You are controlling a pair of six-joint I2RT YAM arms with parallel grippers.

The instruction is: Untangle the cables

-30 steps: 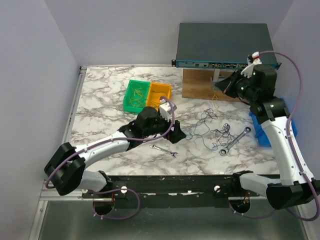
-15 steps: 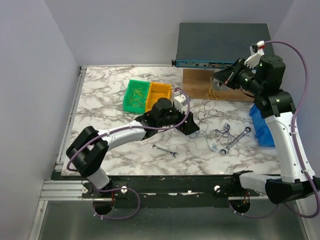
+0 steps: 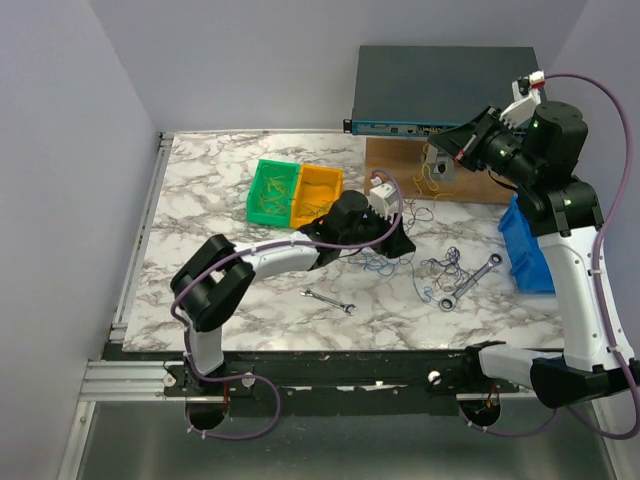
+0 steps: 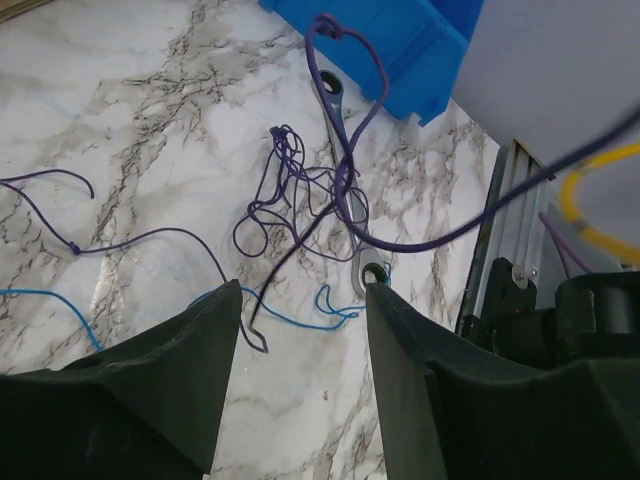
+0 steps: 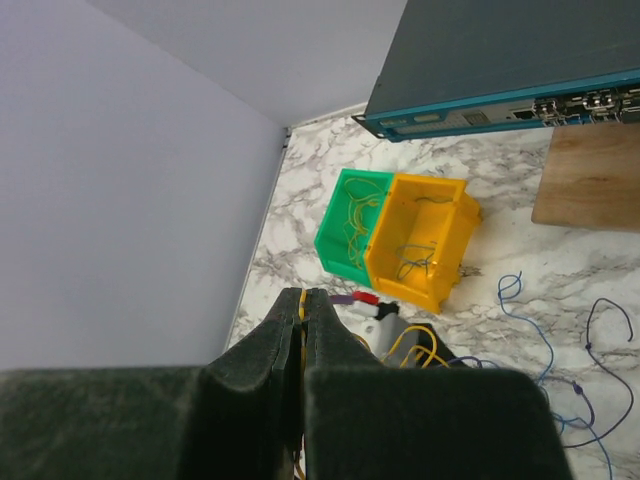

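Top view: the cables lie centre-right on the worktop, beside the left tool. Left wrist view: its jaws stand apart above purple and blue strands. Right wrist view: the right tool is clamped on a yellow cable.

The left arm lies low over the table, its elbow folded back at the near left and its forearm stretched right towards the middle. The left gripper sits some way above the surface, and the wrist view shows its two dark fingers spread well apart. The right arm stands tall along the right edge, bent over at the top so that the wrist points left and slightly down at the far side. The right gripper has its fingers pressed together on a yellow cable.
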